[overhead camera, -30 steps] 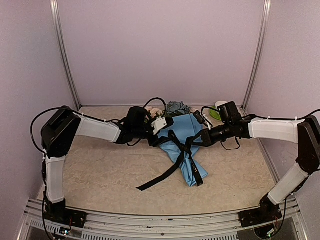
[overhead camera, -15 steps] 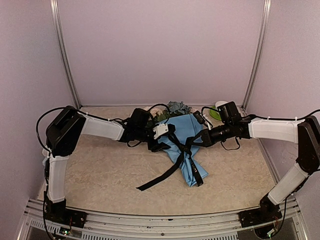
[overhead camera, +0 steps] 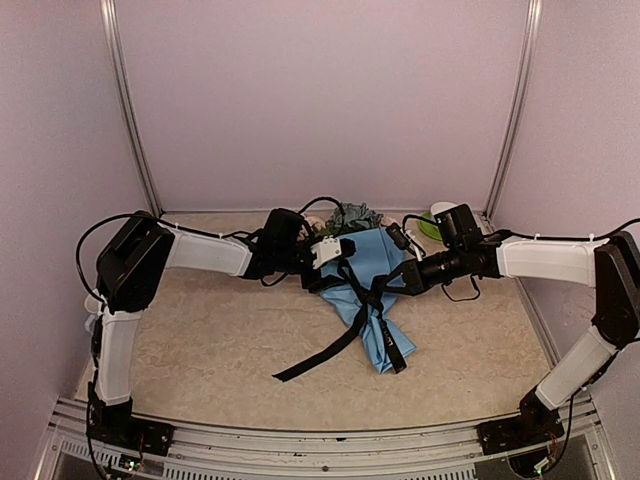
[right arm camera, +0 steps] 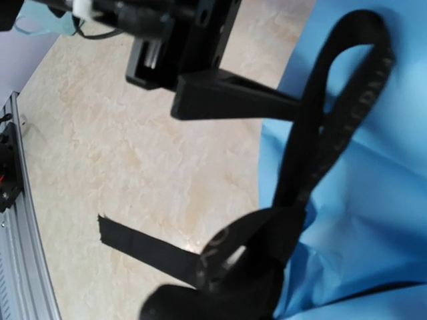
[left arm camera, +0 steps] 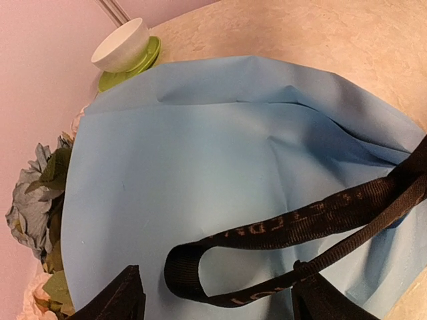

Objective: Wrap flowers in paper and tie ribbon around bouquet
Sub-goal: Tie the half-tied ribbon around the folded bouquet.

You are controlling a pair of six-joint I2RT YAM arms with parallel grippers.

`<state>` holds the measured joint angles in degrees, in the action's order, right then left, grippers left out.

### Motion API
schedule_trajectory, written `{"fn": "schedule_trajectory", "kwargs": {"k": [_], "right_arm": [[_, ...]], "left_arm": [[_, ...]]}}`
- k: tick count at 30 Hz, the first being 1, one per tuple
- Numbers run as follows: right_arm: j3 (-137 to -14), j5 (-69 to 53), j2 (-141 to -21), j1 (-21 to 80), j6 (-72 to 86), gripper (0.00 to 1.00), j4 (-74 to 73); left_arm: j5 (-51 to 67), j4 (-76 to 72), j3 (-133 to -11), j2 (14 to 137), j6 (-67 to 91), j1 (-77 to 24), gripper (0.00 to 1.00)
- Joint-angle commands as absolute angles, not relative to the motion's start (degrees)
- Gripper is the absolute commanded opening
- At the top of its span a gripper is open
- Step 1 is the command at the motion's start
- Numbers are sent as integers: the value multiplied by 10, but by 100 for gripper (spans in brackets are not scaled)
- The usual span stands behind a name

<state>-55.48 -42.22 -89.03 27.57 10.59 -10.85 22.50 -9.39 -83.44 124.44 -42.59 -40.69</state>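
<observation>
While the left end effector (left arm camera: pixel 223 300) straddles a loop of the ribbon (left arm camera: pixel 287 227) wide open, gripping nothing, the right end effector (overhead camera: pixel 393 283), pinched shut on that ribbon, could tug the loose knot apart; the bouquet (overhead camera: pixel 372 258) lies mid-counter (overhead camera: pixel 200 340).

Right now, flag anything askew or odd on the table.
The ribbon looks lopsided: one long tail trails off the bouquet across the table toward the near left, while the other ends short on its narrow end. One loop sits loose by the open left gripper. Nothing spilled or torn.
</observation>
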Motion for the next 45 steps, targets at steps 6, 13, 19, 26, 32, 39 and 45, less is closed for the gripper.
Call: {"fn": "schedule_trajectory", "kwargs": {"k": [6, 13, 19, 26, 32, 39, 45], "right_arm": [[-545, -428, -894, 272, 107, 0, -105], [-550, -421, -894, 271, 107, 0, -108], [-551, -394, -890, 271, 112, 0, -109], [-550, -332, -884, 259, 159, 0, -104], [-538, -293, -874, 230, 199, 0, -112], [-517, -321, -893, 219, 214, 0, -84], [-520, -302, -888, 198, 219, 0, -83]], "left_arm": [[217, -85, -857, 1266, -470, -430, 61], [197, -117, -817, 1248, -448, -442, 13], [174, -169, -755, 1199, -406, -447, 0], [145, -150, -696, 1150, -338, -467, 0], [100, -132, -646, 1132, -305, -502, 0], [92, -125, -618, 1120, -281, -511, 0], [72, -102, -610, 1105, -276, -513, 0]]}}
